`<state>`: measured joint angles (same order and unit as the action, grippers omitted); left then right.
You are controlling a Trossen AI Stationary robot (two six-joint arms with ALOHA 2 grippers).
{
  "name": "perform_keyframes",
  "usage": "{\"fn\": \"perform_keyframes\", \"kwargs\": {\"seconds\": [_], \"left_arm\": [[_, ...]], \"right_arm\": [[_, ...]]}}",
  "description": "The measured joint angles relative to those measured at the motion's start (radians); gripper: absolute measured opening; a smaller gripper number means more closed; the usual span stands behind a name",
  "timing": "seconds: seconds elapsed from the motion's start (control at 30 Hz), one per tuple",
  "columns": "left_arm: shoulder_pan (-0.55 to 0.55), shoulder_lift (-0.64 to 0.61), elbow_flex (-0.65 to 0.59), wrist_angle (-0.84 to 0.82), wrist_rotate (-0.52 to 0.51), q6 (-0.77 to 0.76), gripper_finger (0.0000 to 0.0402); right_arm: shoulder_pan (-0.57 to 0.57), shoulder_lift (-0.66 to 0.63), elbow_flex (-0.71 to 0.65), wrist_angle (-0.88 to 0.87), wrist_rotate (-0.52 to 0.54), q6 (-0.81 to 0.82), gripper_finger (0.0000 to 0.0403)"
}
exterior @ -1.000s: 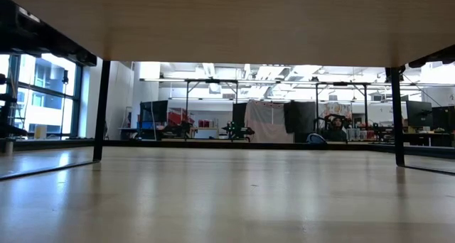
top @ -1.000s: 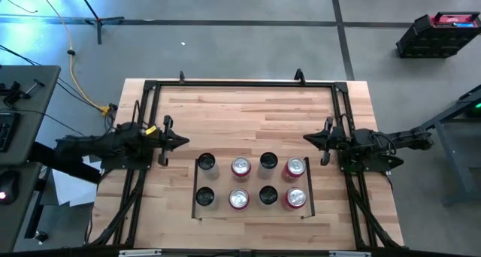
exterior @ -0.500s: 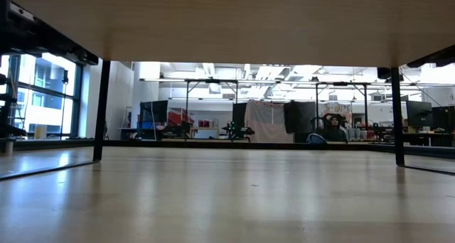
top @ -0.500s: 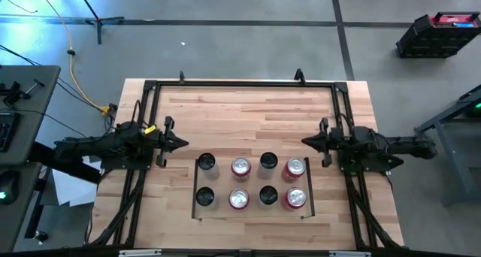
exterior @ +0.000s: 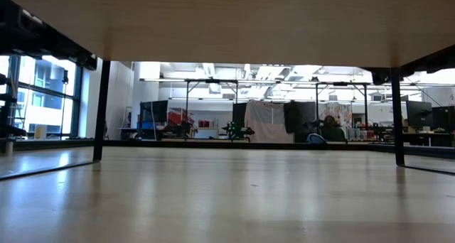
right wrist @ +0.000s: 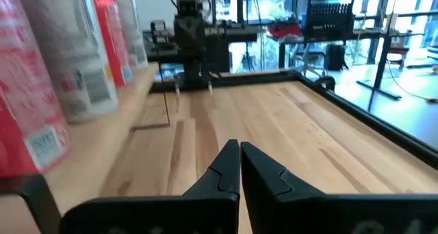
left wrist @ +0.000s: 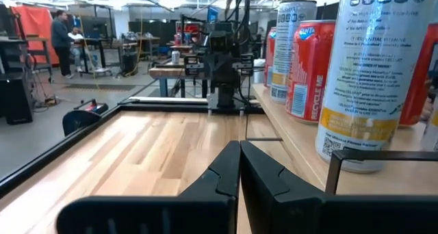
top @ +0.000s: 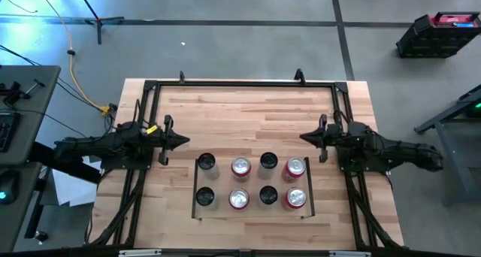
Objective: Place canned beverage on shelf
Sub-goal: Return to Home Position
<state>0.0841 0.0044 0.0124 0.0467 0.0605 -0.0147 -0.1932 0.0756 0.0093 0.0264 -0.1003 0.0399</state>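
Several cans stand upright on their bases in two rows on the shelf [top: 254, 182], a pale panel with dark side rails near the table's front edge; some have silver tops [top: 294, 167], others dark ones [top: 268, 161]. My left gripper [top: 184, 142] is shut and hovers level at the shelf's far left corner, pointing right. My right gripper [top: 302, 139] is shut too, at the far right corner, pointing left. Neither touches anything. The left wrist view shows a white and yellow can [left wrist: 369, 76] and a red can [left wrist: 311, 70] beside the shut fingers [left wrist: 239, 152]. The right wrist view shows red [right wrist: 27, 104] and white [right wrist: 75, 56] cans.
A black tube frame [top: 240, 83] runs along the tabletop's edges. The bare wood of the table's far half [top: 248, 114] is free room between the arms. A person [left wrist: 61, 35] stands in the room beyond the table. The low view looks under a wooden panel [exterior: 227, 23].
My right arm has swung about its base: its rear part has moved toward the table's near edge, so the shut gripper now points left and slightly toward the far edge, its tips almost where they were. My left arm and the cans have kept still.
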Motion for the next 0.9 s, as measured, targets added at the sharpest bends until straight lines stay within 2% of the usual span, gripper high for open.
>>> {"fn": "perform_keyframes", "kwargs": {"seconds": [0.23, 0.43, 0.9], "left_arm": [[0.0, 0.0, 0.0, 0.01, -0.002, 0.02, 0.0003], [0.002, 0.0, 0.0, 0.018, -0.045, 0.01, 0.0003], [0.0, 0.0, 0.0, 0.037, -0.032, 0.009, 0.0003]], "right_arm": [[0.044, 0.056, 0.0, -0.004, 0.151, -0.022, 0.0], [0.059, 0.053, 0.0, 0.001, 0.152, -0.017, 0.0], [0.053, -0.059, -0.001, -0.006, 0.092, -0.012, 0.0]]}}
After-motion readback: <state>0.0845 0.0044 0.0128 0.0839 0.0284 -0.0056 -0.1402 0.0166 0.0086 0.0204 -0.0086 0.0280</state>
